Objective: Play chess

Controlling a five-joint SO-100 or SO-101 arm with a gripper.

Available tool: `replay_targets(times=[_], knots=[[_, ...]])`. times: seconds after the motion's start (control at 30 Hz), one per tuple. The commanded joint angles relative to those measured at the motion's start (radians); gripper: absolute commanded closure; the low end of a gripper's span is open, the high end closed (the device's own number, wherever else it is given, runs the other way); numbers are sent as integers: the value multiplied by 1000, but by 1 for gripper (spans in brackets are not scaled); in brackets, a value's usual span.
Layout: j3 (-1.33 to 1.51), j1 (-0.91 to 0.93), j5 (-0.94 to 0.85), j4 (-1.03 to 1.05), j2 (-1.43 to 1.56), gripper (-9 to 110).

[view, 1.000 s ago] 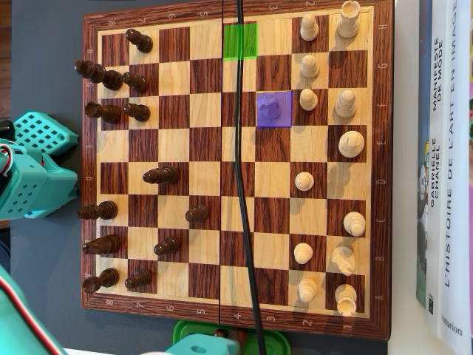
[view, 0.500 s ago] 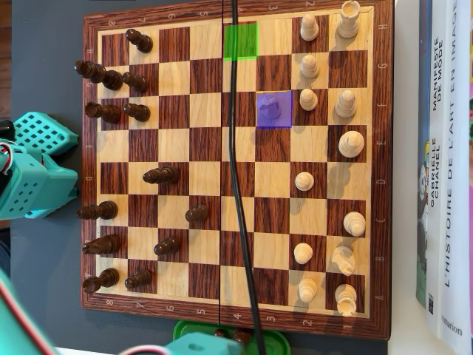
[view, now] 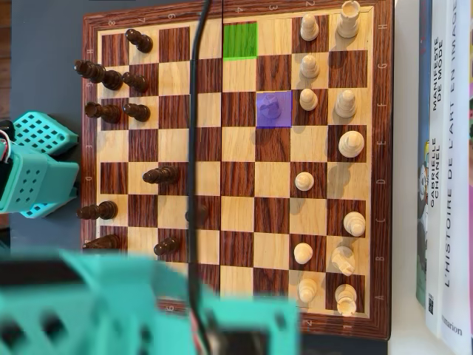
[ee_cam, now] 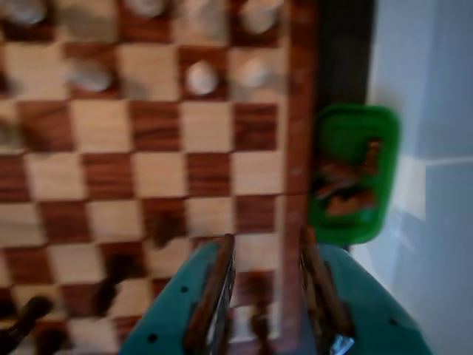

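The wooden chessboard [view: 236, 192] fills the overhead view, with dark pieces [view: 111, 78] on its left side and white pieces [view: 351, 142] on its right. A purple-tinted square holds one piece [view: 272, 109]; a green-tinted square [view: 240, 41] near the top edge is bare. My teal arm [view: 148, 310] is a blur across the board's bottom edge. In the blurred wrist view my gripper [ee_cam: 266, 240] stands open over the board's rim [ee_cam: 295, 148]. Squares and a dark smear show between its fingers [ee_cam: 218, 288].
A green tray [ee_cam: 353, 174] with captured dark pieces lies just off the board's rim in the wrist view. A black cable [view: 194, 148] hangs across the board. A teal block [view: 33, 177] sits at the left and books [view: 443, 163] at the right.
My arm has swung in over the board's bottom edge, covering the green tray and the lower-left dark pieces. The black cable has shifted left. No piece has moved.
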Motion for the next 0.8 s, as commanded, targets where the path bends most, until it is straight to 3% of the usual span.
replay_targets(times=[0.0,0.2,0.43,0.77], knots=[[123,-110,58,-11,143,88],[296,-295,141,-18,279,88],[380,-486,150,-189,279,88],[426,-531,143,-357,133,88]])
